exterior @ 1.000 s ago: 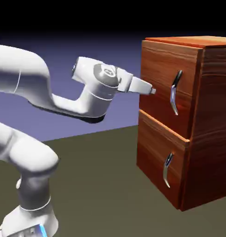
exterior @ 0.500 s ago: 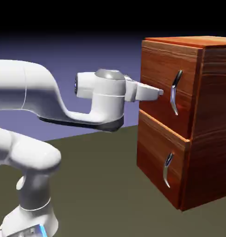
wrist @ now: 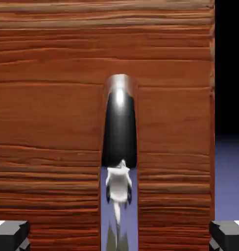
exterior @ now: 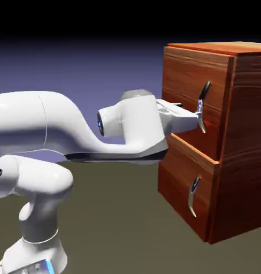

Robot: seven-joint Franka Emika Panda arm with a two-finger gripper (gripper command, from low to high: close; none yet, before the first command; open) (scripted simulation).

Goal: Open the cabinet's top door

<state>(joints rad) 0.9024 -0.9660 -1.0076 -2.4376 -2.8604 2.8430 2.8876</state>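
The claw (exterior: pixel 196 115) reaches level to the handle (exterior: pixel 201 107) of the top door (exterior: pixel 190 85) on the cabinet (exterior: pixel 245 160), which stands at the right of the surface (exterior: pixel 116 225). In the hand view its fingertips (wrist: pixel 11 234) stand wide apart, the handle centred between them, with nothing gripped. The top door looks closed.

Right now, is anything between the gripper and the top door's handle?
Nothing visible. In the hand view the handle stands centred between the two fingertips, with only the top door behind it. In the exterior view the gripper is already at the handle, jaws apart.
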